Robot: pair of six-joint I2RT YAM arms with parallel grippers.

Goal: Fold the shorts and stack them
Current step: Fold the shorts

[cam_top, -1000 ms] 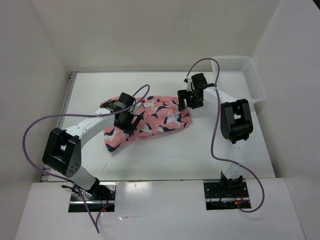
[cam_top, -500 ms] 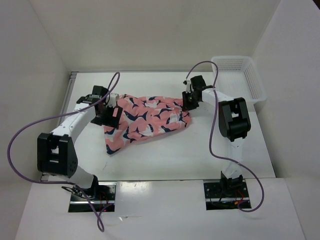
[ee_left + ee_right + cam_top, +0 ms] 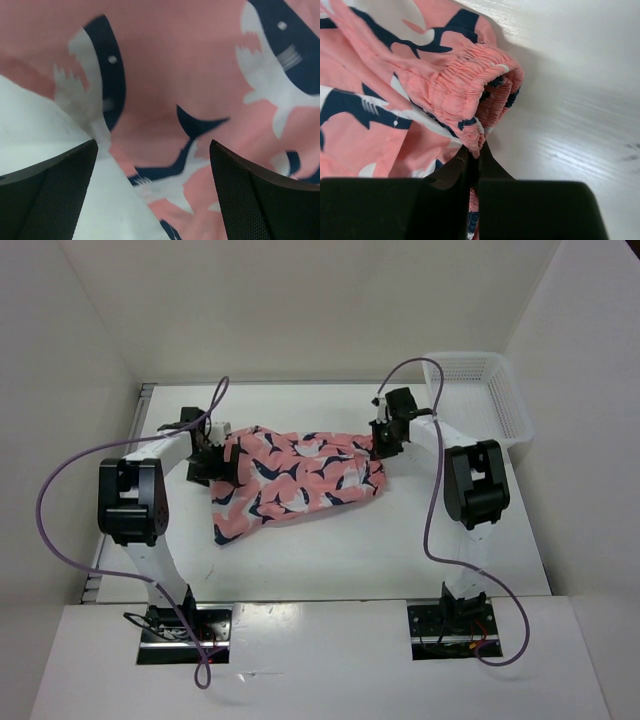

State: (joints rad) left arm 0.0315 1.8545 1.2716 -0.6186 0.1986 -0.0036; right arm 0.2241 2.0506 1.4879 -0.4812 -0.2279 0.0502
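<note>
Shorts (image 3: 298, 478), salmon-pink with navy-and-white whales, lie rumpled, unfolded.

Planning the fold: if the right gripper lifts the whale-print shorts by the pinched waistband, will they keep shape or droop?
Probably droop: the shorts lie rumpled, so they look floppy. The bunched elastic waistband likely gives the shut right gripper a thick, non-slippery hold. Thin cloth, probably light.

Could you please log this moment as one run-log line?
shorts: lying unfolded | left gripper: open, over shorts' left edge | right gripper: shut on shorts' elastic edge
</note>
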